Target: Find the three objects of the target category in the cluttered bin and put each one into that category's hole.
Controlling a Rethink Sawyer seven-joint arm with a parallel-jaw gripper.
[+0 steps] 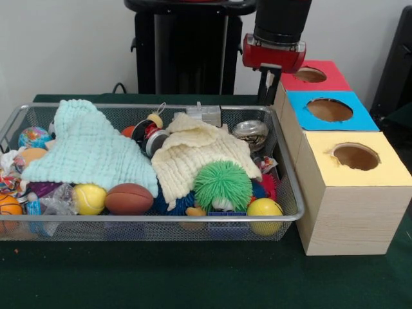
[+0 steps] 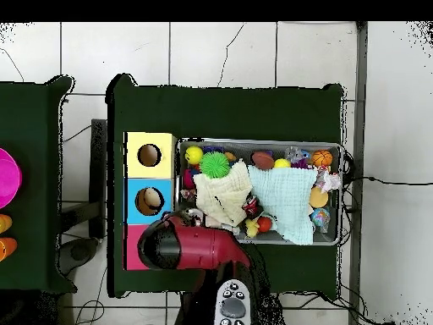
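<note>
- While the arm (image 1: 277, 29) hangs at the top of the front view, its gripper (image 1: 268, 87) sits behind the far right corner of the wire bin (image 1: 291, 193), beside the red box; whether it is open or closed I cannot tell, and I see nothing in it.
- From overhead, the red arm (image 2: 190, 245) lies across the lower left of the bin and hides most of the red box.
- Right of the bin in the front view stand three boxes with round holes: red box (image 1: 335, 80) at the back, blue box (image 1: 360, 119) in the middle, yellow box (image 1: 386, 174) nearest.
- Inside the bin (it is packed) a mint cloth (image 1: 90, 148) covers the left half and a cream cloth (image 1: 193, 158) the middle.
- Along the front edge lie a yellow tennis ball (image 1: 89, 198), a small brown football (image 1: 129, 199), a green spiky ball (image 1: 223, 185) and a yellow ball (image 1: 264, 208).
- An orange basketball (image 1: 8, 206) sits at the far left edge, and a shiny metal thing (image 1: 250, 132) near the back right.
</note>
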